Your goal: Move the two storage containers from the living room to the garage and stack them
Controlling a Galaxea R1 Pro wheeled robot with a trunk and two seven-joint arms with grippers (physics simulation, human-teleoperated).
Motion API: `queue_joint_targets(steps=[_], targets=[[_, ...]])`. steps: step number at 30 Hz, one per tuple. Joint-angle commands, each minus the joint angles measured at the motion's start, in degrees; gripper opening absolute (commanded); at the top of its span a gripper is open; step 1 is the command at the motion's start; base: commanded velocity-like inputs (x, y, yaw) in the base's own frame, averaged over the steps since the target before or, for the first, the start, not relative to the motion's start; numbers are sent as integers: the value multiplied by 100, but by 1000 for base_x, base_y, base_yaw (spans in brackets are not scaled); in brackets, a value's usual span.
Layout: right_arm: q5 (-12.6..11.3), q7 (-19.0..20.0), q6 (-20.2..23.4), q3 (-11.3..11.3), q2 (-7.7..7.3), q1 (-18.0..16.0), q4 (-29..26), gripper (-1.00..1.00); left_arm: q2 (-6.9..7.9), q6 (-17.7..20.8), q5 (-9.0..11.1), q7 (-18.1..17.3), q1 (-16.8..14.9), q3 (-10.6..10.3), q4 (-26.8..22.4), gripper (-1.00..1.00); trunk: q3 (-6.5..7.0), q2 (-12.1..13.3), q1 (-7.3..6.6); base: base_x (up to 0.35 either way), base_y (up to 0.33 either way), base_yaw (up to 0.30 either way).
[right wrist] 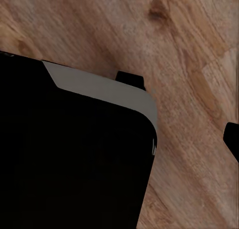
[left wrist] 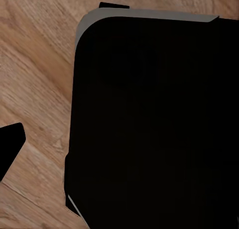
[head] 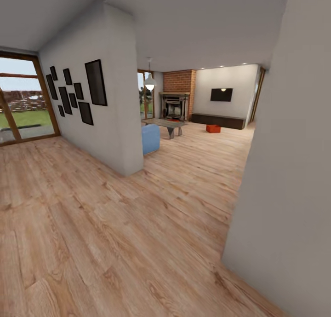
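Orange-red against the pale planks, a storage container (head: pixel 213 129) sits on the living room floor (head: pixel 202 165) far ahead, in front of the long dark cabinet (head: pixel 218 120) under the wall TV (head: pixel 221 95); it is too small from here to tell whether it is one bin or two together, or which way its long side runs. Beside it stand the brick fireplace (head: pixel 178 94), a low grey table (head: pixel 164 123) and the end of a blue sofa (head: pixel 150 139), with a white partition wall (head: pixel 115 100) hung with dark frames (head: pixel 76 94) on the near side and another pale wall (head: pixel 289 170) close at the head view's right. The bin lies straight ahead and slightly to the robot's right, well apart from both arms, so the right arm looks marginally nearer, though the coming move is a drive through the opening, not a reach. Each wrist camera looks down on wood planks past a broad black body with a grey edge (left wrist: pixel 149 14) (right wrist: pixel 99 87), which suggests both arms hang low beside the base. A dark tip (left wrist: pixel 9 144) pokes in at the left wrist view's edge and another (right wrist: pixel 233 139) at the right's; whether either gripper is spread or pressed together I cannot tell.
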Motion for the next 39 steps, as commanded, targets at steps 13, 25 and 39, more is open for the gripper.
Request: queue_joint_targets(steps=[13,25,39], targets=[[-50,-15,-31,41,9,-4,11,100,0,-6,55,-7,-2,-2,2,100,-5,-2,3,322,0,271],[-50,-15,-31,57,-15,-4,11,100,0,9,61,-7,-2,-11,2,100,-5,-2,3,322,0,153],[-50,-16,-31,58,-24,-4,11,100,0,22,62,-7,-2,-13,2,100,-5,-2,3,322,0,2]])
